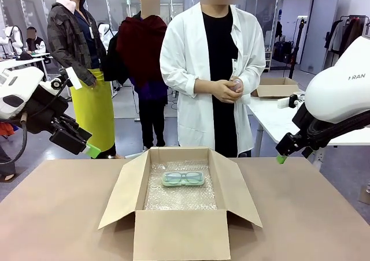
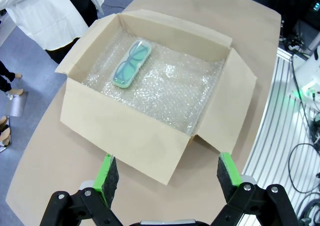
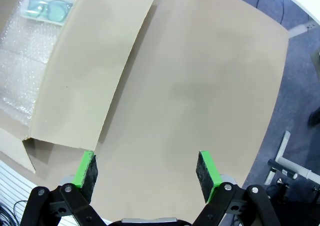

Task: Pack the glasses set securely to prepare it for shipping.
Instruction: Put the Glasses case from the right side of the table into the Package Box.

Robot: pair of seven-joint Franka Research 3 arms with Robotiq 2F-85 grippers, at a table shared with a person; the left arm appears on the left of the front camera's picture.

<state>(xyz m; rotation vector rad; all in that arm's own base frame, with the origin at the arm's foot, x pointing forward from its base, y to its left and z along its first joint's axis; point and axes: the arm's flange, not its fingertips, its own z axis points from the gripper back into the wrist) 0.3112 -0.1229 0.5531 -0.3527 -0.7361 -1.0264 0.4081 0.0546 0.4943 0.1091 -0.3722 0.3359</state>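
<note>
Front view: a mint green translucent rounded-rectangular case [image 1: 182,178] is lying flat at the centre of the frame, dark glasses frames showing through its lid. It is resting on bubble wrap [image 1: 179,198] inside an open brown cardboard box [image 1: 179,235]. The left gripper [image 1: 91,150] at mid-left and the right gripper [image 1: 281,158] at mid-right are hanging above the table, black with green tips. Behind the box, a person in a white coat is clasping both hands [image 1: 225,89] around something pale, too small to identify.

Left wrist view: the case is sitting slantwise in the upper left, near the box's far wall. The green pads [image 2: 107,173] are standing spread wide, gripping nothing.

Right wrist view: the case is peeking in at the top left corner, a flap cutting off its edge. The fingers [image 3: 207,168] are spread over the bare brown table [image 3: 200,86].
</note>
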